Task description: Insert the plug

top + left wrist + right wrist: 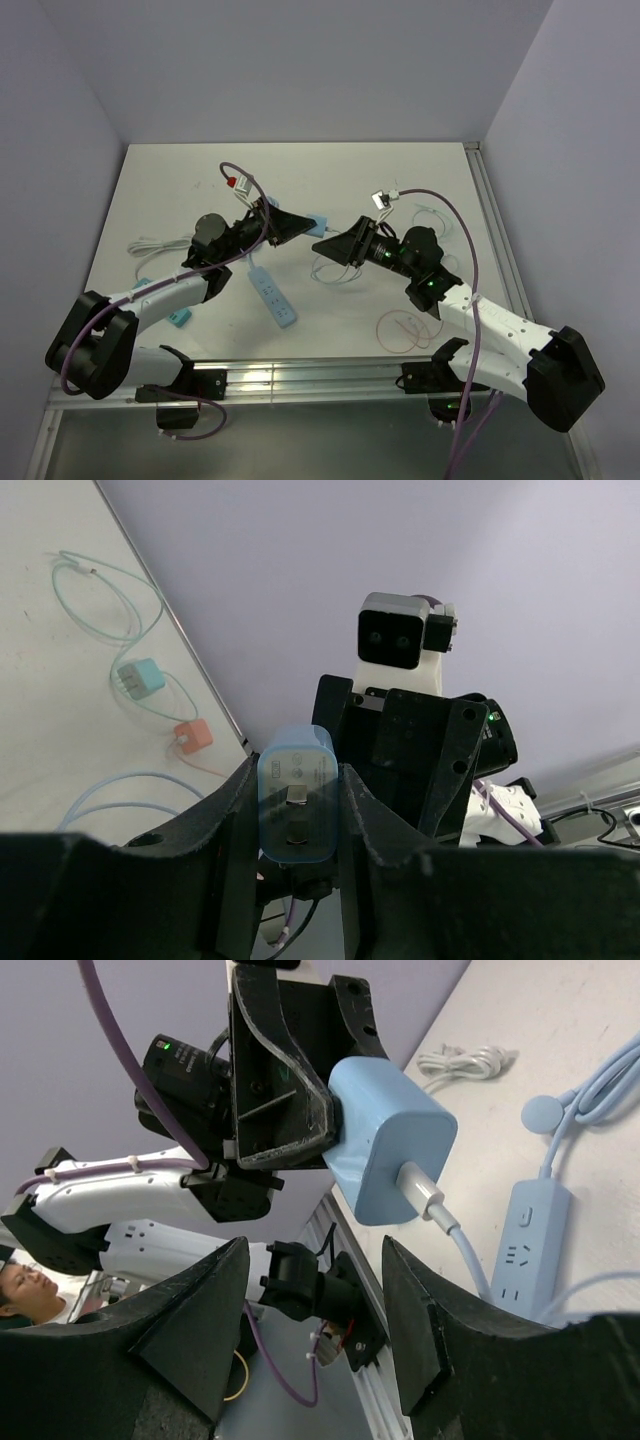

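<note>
1. Plug (420, 1188) sits in the face of the blue charger block (390, 1140), which serves as the landmark here. Below the block lies the white surface (400, 180), the largest thing in view.
2. The two arms meet at the block from opposite sides, above the middle of the surface.
3. The blue power strip (273, 300) lies flat on the surface below the block, toward the arm bases, and neither arm touches it.
4. The left tool (297, 820) is clamped on the block's two sides and holds it in the air.
5. The right tool (312, 1260) faces the block's plug side with its fingers spread apart, gripping nothing. The plug lies ahead of their tips and is not touched.
6. The pale cable (470, 1250) runs from the plug down and away from the block.
7. Progress, as I judge it: the plug is already in the block's port. No bright metal shows at the joint, so it looks fully home. What seems left is a check of the seating and setting the block down.
</note>
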